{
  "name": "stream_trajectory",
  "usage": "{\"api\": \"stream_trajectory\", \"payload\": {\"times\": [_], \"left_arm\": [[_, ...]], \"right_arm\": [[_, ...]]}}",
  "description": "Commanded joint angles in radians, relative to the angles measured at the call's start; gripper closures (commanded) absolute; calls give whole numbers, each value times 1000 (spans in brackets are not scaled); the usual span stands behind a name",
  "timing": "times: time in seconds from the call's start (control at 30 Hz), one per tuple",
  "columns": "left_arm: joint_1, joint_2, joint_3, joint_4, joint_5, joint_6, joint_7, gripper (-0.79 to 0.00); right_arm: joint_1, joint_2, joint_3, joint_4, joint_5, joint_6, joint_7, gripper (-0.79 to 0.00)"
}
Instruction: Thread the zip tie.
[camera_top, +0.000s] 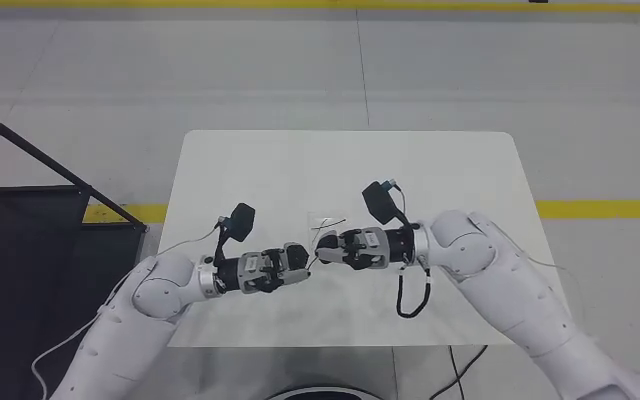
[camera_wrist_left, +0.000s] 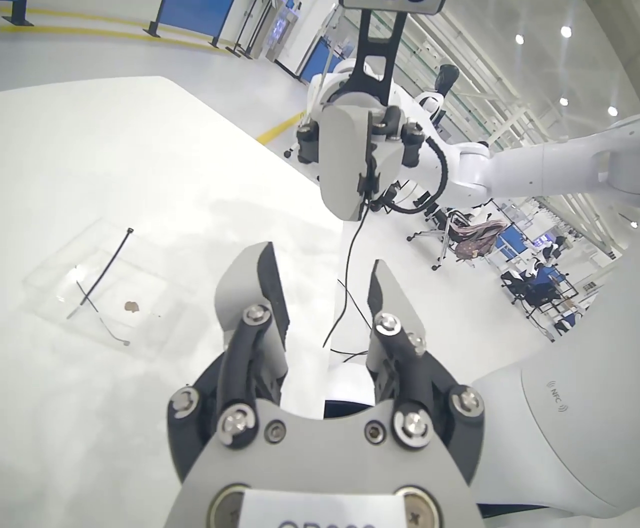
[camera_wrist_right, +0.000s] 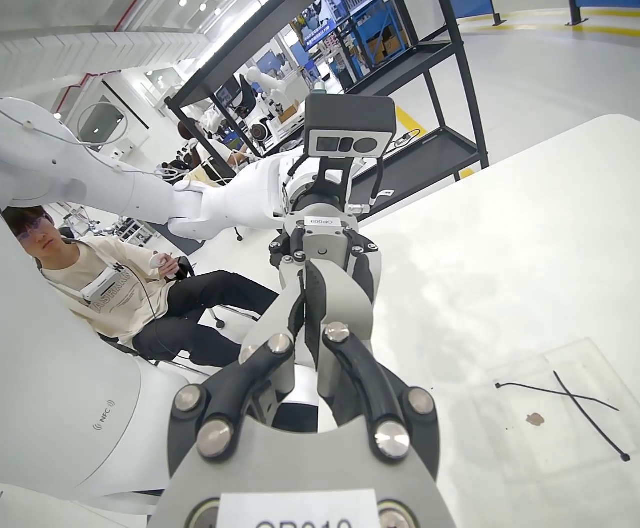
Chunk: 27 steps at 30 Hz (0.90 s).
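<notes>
The right gripper (camera_wrist_right: 304, 300) is closed, and a thin black zip tie (camera_wrist_left: 351, 245) is clamped at its tips, its free length hanging below. Directly opposite and close by, the left gripper (camera_wrist_left: 324, 260) is held with its fingers apart and nothing gripped. Off to one side of both, two spare ties (camera_wrist_left: 106, 265) lie crossed on a clear tray (camera_wrist_left: 55, 270). Catching the loose end appears to be the step in hand. Next, that end would have to be pinched and lined up with the head.

Looks down on the table (camera_top: 250, 170) from above; faces inward from each wrist, close, both sharing the tray (camera_wrist_left: 62, 267).
</notes>
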Motion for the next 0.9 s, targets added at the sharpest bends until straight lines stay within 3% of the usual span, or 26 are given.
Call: {"api": "stream_trajectory", "payload": {"times": [0.0, 0.17, 0.4, 0.6, 0.8, 0.87], "left_arm": [[-1, -1, 4, 2, 8, -9, 18, -332], [-4, -3, 12, 2, 25, -15, 37, -271], [-8, -3, 22, 0, 42, -22, 53, -246], [-10, -3, 28, 0, 46, -25, 60, 0], [-12, -2, 33, 6, 45, -28, 64, 0], [-13, -1, 33, 8, 43, -31, 65, 0]], "right_arm": [[2, -2, 0, 2, 1, 1, 5, 0], [4, -7, -2, 5, 4, 6, 16, 0], [8, -13, -5, 11, 8, 11, 28, 0], [10, -18, -4, 15, 11, 16, 35, 0], [10, -22, 0, 19, 13, 22, 40, 0], [9, -23, 3, 21, 14, 27, 39, -382]]}}
